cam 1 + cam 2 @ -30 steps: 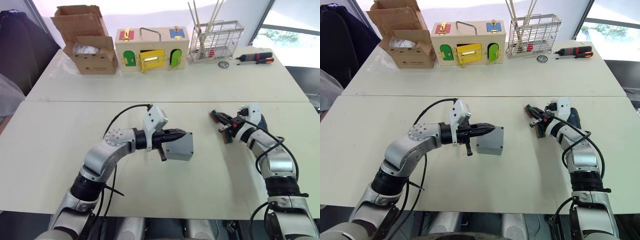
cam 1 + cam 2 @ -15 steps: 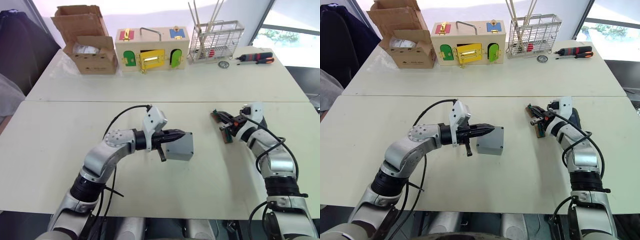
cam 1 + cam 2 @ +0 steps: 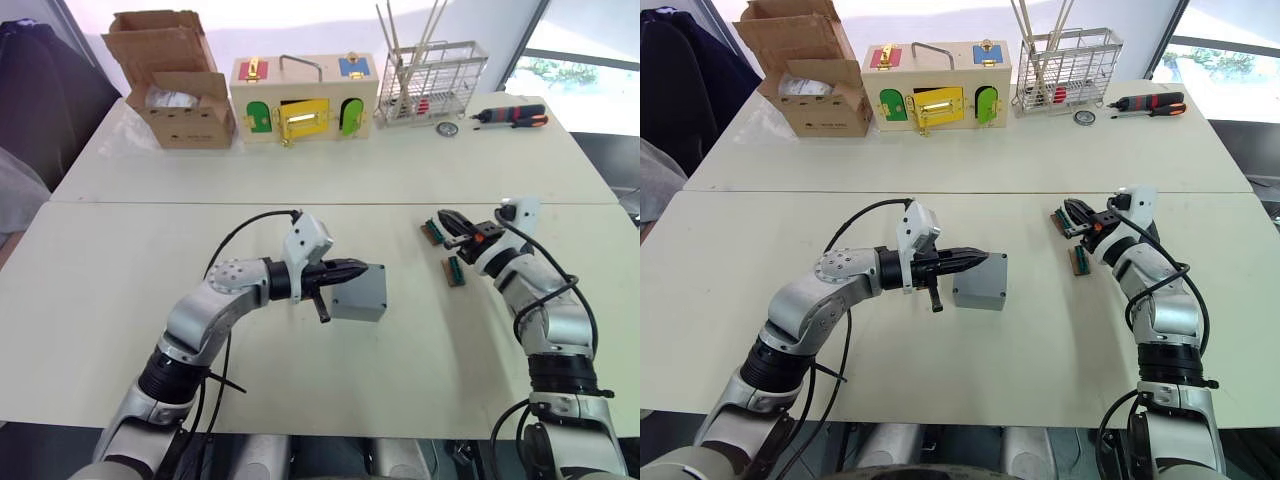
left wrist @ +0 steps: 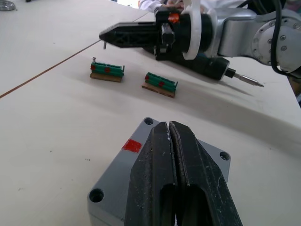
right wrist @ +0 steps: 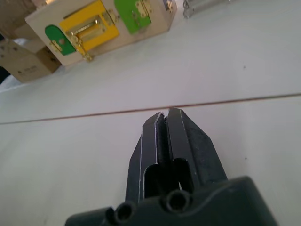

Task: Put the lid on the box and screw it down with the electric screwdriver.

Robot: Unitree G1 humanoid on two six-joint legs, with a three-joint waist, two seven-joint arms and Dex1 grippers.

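Electric screwdriver (image 4: 221, 71) lies on table just behind right gripper (image 3: 447, 219), bit pointing away from box (image 3: 358, 293). Right gripper closed, empty. Left gripper (image 4: 170, 136) closed, tips held above box.

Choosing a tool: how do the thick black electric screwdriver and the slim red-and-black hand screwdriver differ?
The electric screwdriver is thick and black; the hand screwdriver slim, red-and-black. The electric one lies by the right arm, the hand one by the far wire rack. Both lie flat.
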